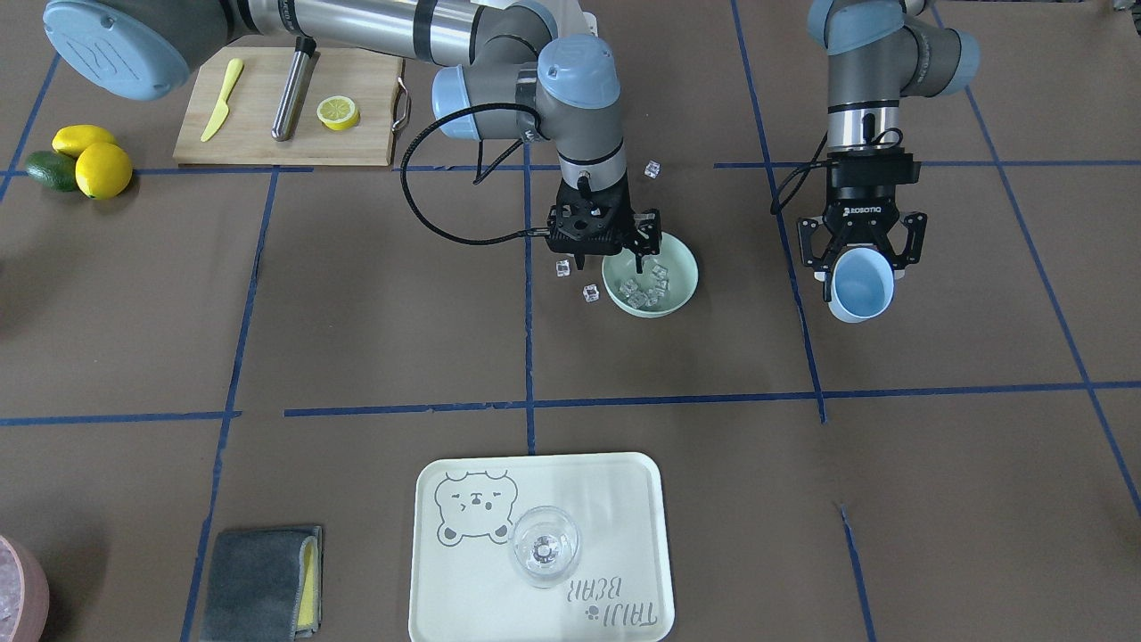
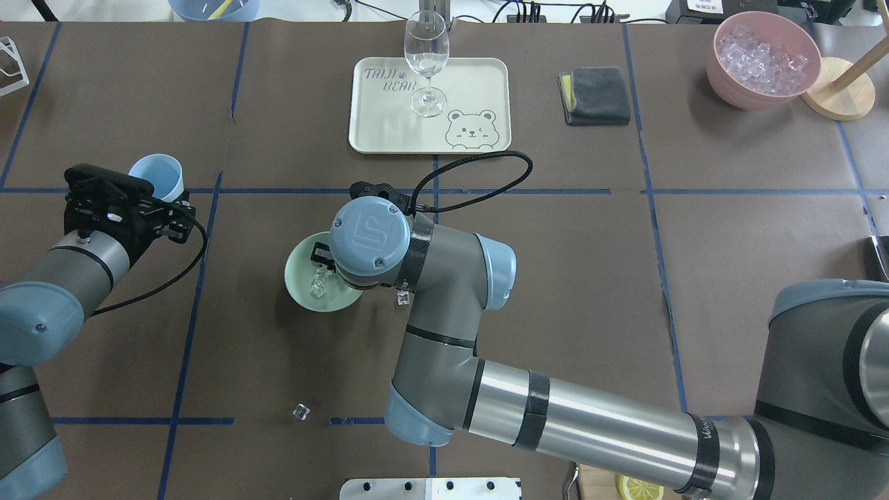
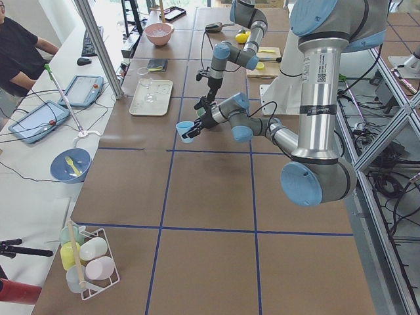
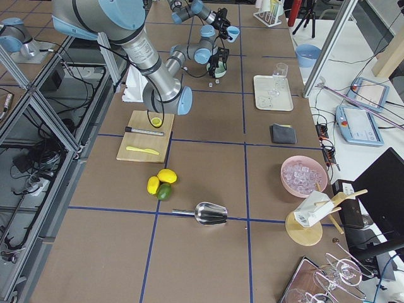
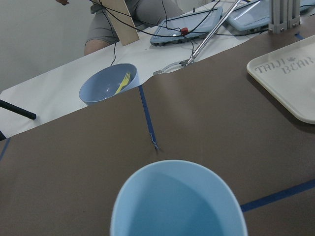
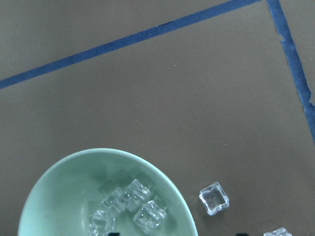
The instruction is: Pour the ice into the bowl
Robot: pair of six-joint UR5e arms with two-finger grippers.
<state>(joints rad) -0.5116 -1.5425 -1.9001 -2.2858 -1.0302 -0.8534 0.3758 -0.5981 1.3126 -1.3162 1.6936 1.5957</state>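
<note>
Tabletop [image 1: 357, 339]: stray ice [image 1: 591, 292] (beside bowl [image 1: 682, 276])

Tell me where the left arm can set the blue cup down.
Free: the bare table under the cup in the left gripper, and toward the tray. Crowded: around the bowl, with the right gripper and stray ice.

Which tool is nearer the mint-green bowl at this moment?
Right. The right tool hangs over the rim of the bowl, with one finger down inside it. The left tool is well off to the side, clear of the bowl, holding the light blue cup.
</note>
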